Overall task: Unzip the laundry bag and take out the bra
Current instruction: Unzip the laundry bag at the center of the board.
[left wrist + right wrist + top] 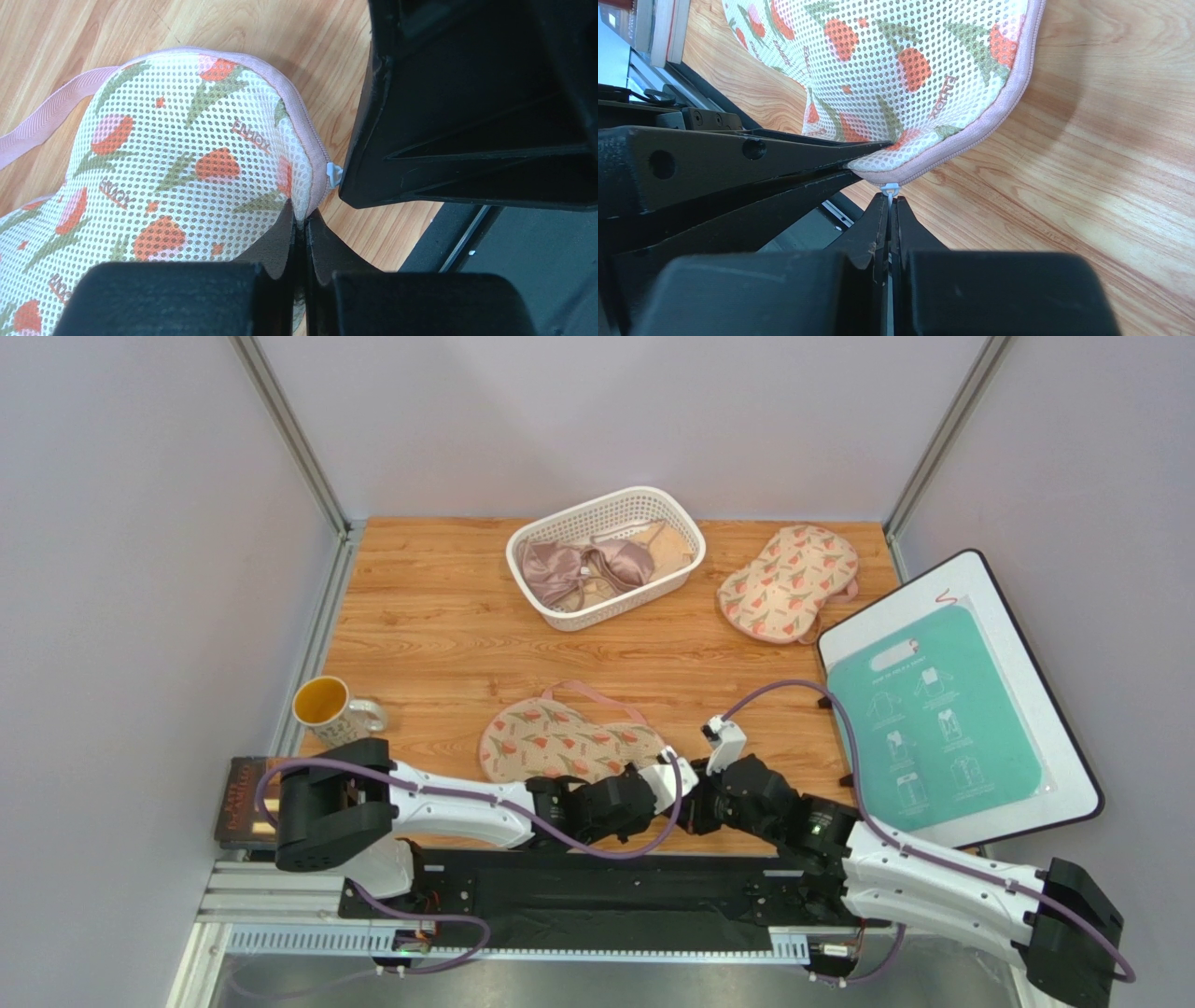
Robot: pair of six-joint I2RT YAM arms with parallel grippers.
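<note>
at the table's near edge the laundry bag lies zipped. left gripper clamps its corner fabric, right gripper pinches the white zip pull. unzipping is just starting, i judge: next, draw the pull along the pink edging. bra in the white basket.

Overhead, far — wrist views close, sharing laundry bag.

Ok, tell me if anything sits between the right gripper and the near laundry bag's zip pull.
Nothing visible does. The right gripper is shut on the white zip pull at the pink edge of the laundry bag, and the left gripper pinches that edge just beside it.
</note>
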